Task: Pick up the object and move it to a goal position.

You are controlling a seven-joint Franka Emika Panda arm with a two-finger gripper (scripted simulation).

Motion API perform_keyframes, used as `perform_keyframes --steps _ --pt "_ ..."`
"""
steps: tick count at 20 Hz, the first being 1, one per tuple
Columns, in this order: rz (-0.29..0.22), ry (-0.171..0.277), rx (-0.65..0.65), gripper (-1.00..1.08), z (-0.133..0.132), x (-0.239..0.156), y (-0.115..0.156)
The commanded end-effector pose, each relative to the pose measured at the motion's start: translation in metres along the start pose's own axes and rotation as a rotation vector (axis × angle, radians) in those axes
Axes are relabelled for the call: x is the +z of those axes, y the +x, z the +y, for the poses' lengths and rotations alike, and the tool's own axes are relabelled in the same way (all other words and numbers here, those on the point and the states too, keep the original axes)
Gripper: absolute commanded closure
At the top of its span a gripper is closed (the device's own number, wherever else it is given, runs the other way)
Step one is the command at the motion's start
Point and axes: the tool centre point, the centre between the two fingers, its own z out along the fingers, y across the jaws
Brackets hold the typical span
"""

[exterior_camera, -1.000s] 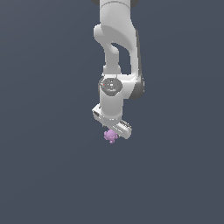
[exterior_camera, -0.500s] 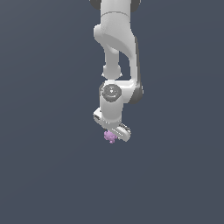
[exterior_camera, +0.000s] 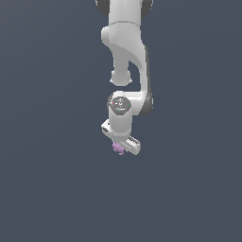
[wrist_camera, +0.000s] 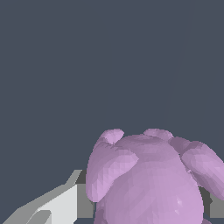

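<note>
The white, glossy, jointed robot arm (exterior_camera: pixel 126 61) descends from the top of the exterior view against a uniform dark slate-grey background (exterior_camera: pixel 47 142), ending in a white two-fingered claw (exterior_camera: pixel 119 148) that points downward. The claw body sits tilted, with its lower bar slanting down toward the exterior view's right. The small lilac-purple lumpy object with short rounded knobs (exterior_camera: pixel 118 148) sits directly under the claw body, between the fingers, and only its lower part protrudes below the white bar. It is much narrower than the claw. In the wrist view the same lilac object (wrist_camera: pixel 148 179) fills the near field close to the camera, with several rounded knobs projecting from its upper edge and sides. One light-grey finger (wrist_camera: pixel 57 205) lies just beside the object on one flank; a small grey portion of the opposite finger (wrist_camera: pixel 216 208) shows at the other flank, largely hidden by the object. The claw is closed narrowly around the object and holds it. No supporting surface is distinguishable beneath the object in either view.
</note>
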Motion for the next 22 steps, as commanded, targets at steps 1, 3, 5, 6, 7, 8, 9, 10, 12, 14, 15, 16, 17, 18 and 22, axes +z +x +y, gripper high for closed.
perform_keyframes --steps 1,3,5,6,7,8,9,10,12,14,15,16,17,18,22 --pt "0.000 0.000 0.000 1.08 0.000 0.001 0.000" --pt "0.000 0.000 0.000 1.08 0.000 0.001 0.000" --pt "0.000 0.000 0.000 1.08 0.000 0.001 0.000" --pt "0.000 0.000 0.000 1.08 0.000 0.001 0.000" --pt "0.000 0.000 0.000 1.08 0.000 0.001 0.000" --pt "0.000 0.001 -0.001 1.08 -0.001 0.000 0.000" --pt "0.000 0.001 -0.001 1.08 -0.001 0.000 0.000" --pt "0.000 0.001 -0.001 1.08 -0.001 -0.001 0.000" --pt "0.000 0.001 -0.001 1.08 -0.001 -0.005 -0.001" --pt "0.000 0.001 -0.001 1.08 -0.001 -0.011 -0.001" --pt "0.000 0.001 -0.001 1.08 -0.001 -0.014 -0.001" --pt "0.000 0.001 -0.001 1.08 -0.001 -0.019 -0.002" --pt "0.000 0.001 -0.001 1.08 -0.001 -0.024 -0.002" --pt "0.000 0.001 -0.001 1.08 -0.001 -0.030 -0.003" --pt "0.000 0.001 0.000 1.08 -0.001 -0.059 -0.005"
